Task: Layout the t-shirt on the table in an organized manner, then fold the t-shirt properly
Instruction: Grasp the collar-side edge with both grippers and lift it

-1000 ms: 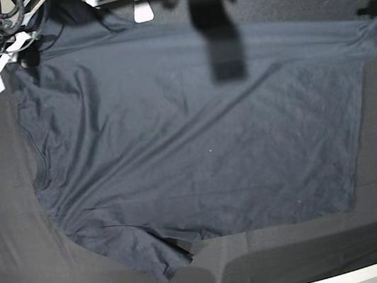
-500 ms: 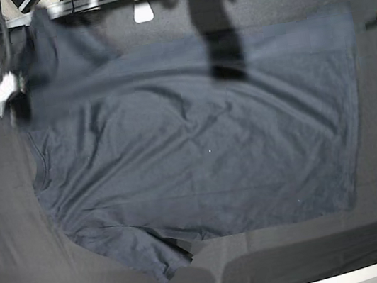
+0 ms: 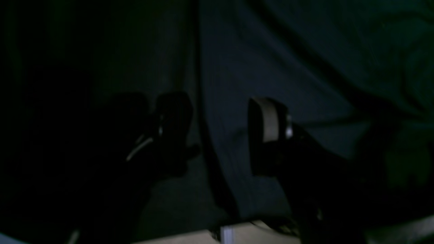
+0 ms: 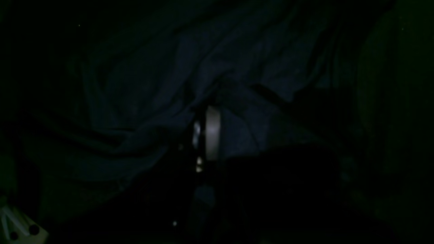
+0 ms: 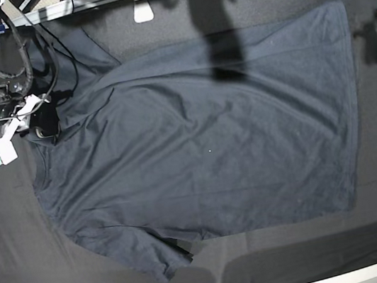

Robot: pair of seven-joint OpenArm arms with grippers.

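Wide tabletop (image 5: pixel 19 247) of creased black cloth, clamped at the corners in orange and blue. Nearly covered through the middle by the dark charcoal-grey, short-sleeved soft-fabric t-shirt (image 5: pixel 204 146), lying mostly flat with the hem edge toward the base view's right and the neck end toward its left. Far sleeve spread out near the top left; near sleeve bunched and folded over at the lower edge. Faint creases across the body, otherwise smooth.

Judged roughly midway through the layout stage: body spread, hem side straight, but collar end not yet settled and near sleeve not yet tidied. No fold visible anywhere, so the whole folding half looks left to do.

Right claw (image 4: pixel 206 135) at the collar corner, top left of the base view, clenched, with dark cloth gathered around the pale fingertip in the right wrist view; apparently pinching the t-shirt there, though too dim to be sure. Left claw (image 3: pixel 220 132) by the straight hem edge at the far right, released, jaws standing apart with nothing between, well above the tabletop cloth and shirt edge.
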